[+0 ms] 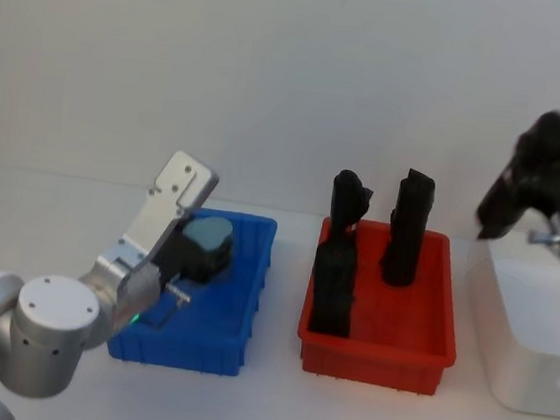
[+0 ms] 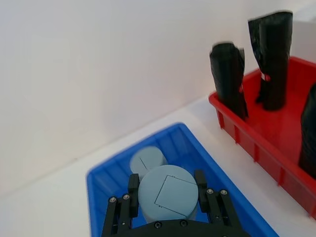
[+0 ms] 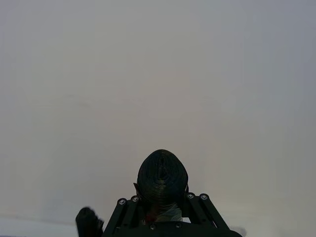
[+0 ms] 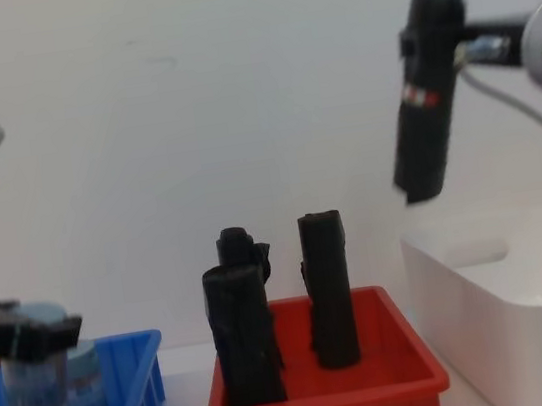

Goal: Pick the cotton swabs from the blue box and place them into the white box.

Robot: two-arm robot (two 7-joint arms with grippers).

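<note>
We are clamping our left end effector [image 2: 167, 181] around one jar of cotton swabs [image 2: 167, 200] inside the blue box [image 1: 259, 226], with a second jar [image 2: 147, 159] just beyond it. Our right end effector [image 3: 162, 200] is gripping a black roll [image 4: 423, 101], with the white box [image 4: 504, 281] below. Between them, a red bin [image 1: 388, 325] is holding three black rolls [image 1: 404, 227].

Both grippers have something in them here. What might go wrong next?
The right gripper holds a black roll above the white box; released there, the wrong item lands in it. The left gripper clamps one cotton swab jar in the blue box with a second jar close beside it, so lifting may tip that one.
</note>
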